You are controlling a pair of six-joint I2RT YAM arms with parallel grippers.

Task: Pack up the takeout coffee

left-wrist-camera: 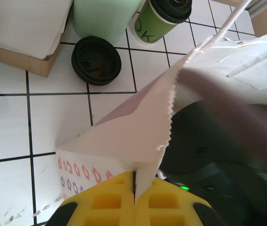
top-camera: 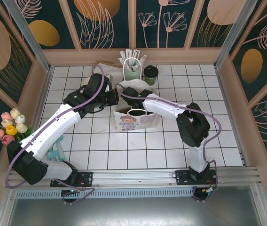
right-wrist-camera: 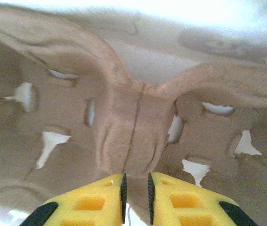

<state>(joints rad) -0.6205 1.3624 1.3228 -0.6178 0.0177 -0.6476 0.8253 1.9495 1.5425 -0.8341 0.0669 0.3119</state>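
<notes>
White tiled table [top-camera: 100,146], boxed in by floral wall panels [top-camera: 107,19]. Coffee cup [top-camera: 150,72] is seen upright at the back of the table, with green sides and a black lid fitted. It is placed just right of the mint holder [top-camera: 132,71] of white sticks. Cup is outside the paper bag [top-camera: 136,120] and is touched by neither gripper.

A loose black lid [left-wrist-camera: 96,60] is picked up in the left wrist view. It is laid flat on the tiles in front of the holder, beside a cardboard box [left-wrist-camera: 20,37].

Bag is stood mid-table, in front of the cup, mouth up, printed face turned to the arm bases.

Left gripper [left-wrist-camera: 134,176] is clamped on the bag's top edge, with paper pinched between the yellow fingers and no gap between them.

Right gripper [right-wrist-camera: 136,178] is lowered at the bag mouth. Its fingers are parted by a narrow slit and nothing is seen between them. A brown pulp cup carrier [right-wrist-camera: 133,117] is seen right ahead of them, centre ridge lined up with the slit. Contact cannot be told.

A bunch of tulips [top-camera: 11,125] is set at the left wall, well apart from the rest.
</notes>
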